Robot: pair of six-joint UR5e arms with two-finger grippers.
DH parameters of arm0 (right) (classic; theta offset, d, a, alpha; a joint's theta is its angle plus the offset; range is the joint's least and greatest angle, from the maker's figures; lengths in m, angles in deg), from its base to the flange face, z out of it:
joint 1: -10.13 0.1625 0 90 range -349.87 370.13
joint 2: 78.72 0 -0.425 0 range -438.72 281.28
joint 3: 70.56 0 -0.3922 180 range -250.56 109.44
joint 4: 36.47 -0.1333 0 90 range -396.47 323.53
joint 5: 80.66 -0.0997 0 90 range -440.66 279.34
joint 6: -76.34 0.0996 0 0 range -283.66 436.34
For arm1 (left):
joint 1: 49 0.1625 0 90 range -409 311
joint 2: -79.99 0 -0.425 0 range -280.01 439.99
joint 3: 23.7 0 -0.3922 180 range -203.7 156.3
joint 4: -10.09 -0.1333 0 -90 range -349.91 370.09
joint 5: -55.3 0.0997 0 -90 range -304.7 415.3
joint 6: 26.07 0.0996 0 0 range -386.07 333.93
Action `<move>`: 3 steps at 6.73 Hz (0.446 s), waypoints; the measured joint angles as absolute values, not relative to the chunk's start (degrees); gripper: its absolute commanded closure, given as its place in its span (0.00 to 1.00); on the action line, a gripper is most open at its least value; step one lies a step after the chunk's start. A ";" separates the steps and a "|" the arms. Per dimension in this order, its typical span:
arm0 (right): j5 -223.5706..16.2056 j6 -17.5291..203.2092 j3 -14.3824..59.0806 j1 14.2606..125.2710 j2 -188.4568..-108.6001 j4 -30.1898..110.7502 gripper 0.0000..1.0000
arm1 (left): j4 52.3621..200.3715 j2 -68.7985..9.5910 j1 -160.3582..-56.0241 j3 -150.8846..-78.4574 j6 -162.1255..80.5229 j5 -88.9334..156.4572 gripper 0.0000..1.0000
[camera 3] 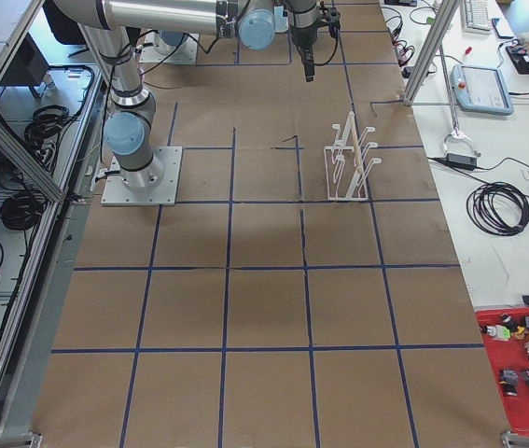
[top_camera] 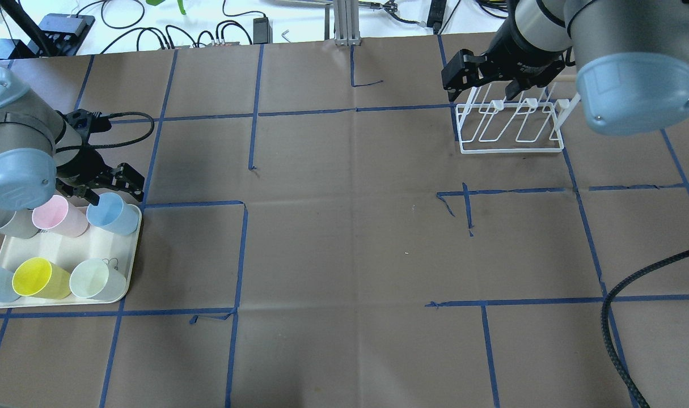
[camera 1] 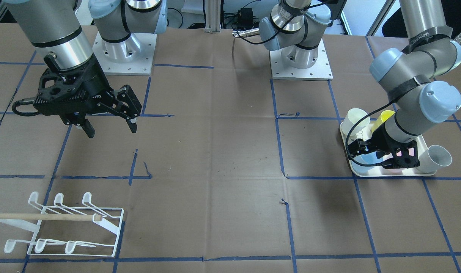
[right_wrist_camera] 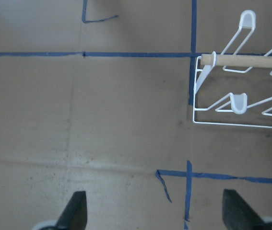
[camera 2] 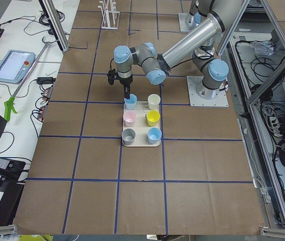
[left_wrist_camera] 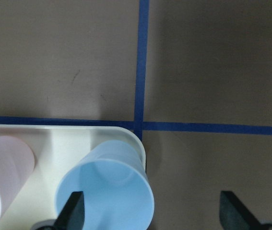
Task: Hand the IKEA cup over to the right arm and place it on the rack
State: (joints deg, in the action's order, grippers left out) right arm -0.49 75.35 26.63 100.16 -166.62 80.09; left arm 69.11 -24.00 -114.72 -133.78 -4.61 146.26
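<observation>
Cup: pale blue, upright, tray corner; left jaws wide above; right jaws wide.

Robotics lab, shown by taped table below the right gripper, bolted base behind it, pendant and cables beyond.

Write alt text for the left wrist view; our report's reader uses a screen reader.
The open left gripper hangs over a blue cup at the corner of a cream tray, one finger above the cup's mouth, the other over the table. A pink cup stands beside it.
</observation>
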 measured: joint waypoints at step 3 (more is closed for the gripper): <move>-7.38 80.93 34.36 100.13 -168.62 98.58 0.00 | 67.47 -24.49 -114.74 -134.70 -4.07 146.83 0.45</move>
State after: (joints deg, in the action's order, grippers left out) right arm -7.38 80.93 34.36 100.13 -168.62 98.58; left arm 67.47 -24.49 -114.74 -134.70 -4.07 146.83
